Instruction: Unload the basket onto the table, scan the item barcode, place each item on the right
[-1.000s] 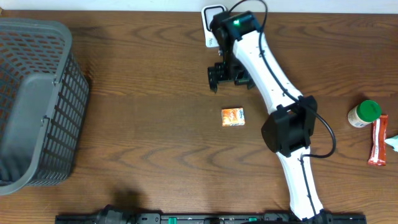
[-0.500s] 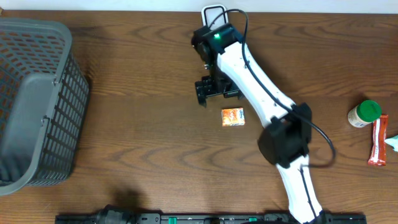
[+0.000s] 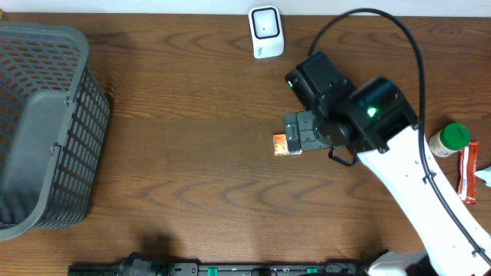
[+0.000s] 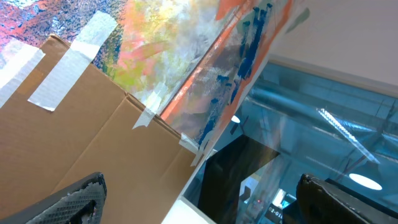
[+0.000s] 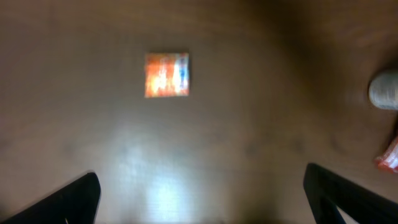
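Overhead view: you had the whole table (image 3: 192, 192) before you, with the small orange box (image 3: 282, 145) lying flat near its middle, its right part hidden under the right gripper (image 3: 298, 135).
Only from overhead: you saw the white scanner (image 3: 265, 31) at the far edge, well apart from the box. The grey basket (image 3: 46, 123) sat at the left end, and the green-lidded jar (image 3: 449, 139) and red packet (image 3: 466, 173) at the right end.
Right wrist view: it gave you the box (image 5: 166, 74) from straight above, on bare wood, up and left of centre. The print was too blurred to read. The jar (image 5: 385, 89) and packet (image 5: 390, 155) were smears at the right edge.
Left wrist view: it showed you none of the table, only taped cardboard (image 4: 81, 143), a painted sheet (image 4: 186, 56) and ceiling lights (image 4: 364, 180).
Right arm pose: it reached from the near right corner to the table's middle, wrist turned down over the box, a green light (image 3: 374, 112) lit on it.
Right jaws: they stood wide apart, one finger (image 5: 68, 202) in each lower corner with nothing between them. The box lay on the wood, not held.
Left jaws: the left gripper (image 4: 205, 199) pointed upward, its fingers spread to both lower corners, and it held nothing.
Left arm pose: you could judge it only from its own camera, which was tipped up toward the ceiling.
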{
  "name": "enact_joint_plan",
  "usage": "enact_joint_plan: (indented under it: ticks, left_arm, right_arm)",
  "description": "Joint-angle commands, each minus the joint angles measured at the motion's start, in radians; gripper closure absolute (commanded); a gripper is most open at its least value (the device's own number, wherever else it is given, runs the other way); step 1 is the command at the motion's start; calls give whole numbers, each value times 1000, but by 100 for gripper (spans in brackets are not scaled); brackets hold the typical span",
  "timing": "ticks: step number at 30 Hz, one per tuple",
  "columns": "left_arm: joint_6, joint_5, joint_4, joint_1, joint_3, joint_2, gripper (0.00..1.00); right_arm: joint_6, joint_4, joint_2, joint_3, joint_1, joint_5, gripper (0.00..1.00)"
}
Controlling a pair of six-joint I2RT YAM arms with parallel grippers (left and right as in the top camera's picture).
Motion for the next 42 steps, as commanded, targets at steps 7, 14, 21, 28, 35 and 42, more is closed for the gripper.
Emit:
enact_joint_plan:
  ticks: [7,14,21,28,35,42]
  left_arm:
    - [18,-6,4,0,0,-7,2]
    - [18,-6,4,0,0,-7,2]
    - [18,-6,4,0,0,-7,2]
    - [18,-6,4,0,0,-7,2]
    - [18,-6,4,0,0,-7,2]
    - [18,-6,4,0,0,-7,2]
  right_arm:
    - [39,562,72,-445,-43,-18,1]
    - [-87,625,195,-444,-139,-337,1]
    - [-111,623,280,-444,-171,-337,1]
    - [-139,658,328,-444,-164,-261,1]
    - [-146,687,396,-444,-164,-263,1]
    - [-161,697,435,-444,-163,-263,1]
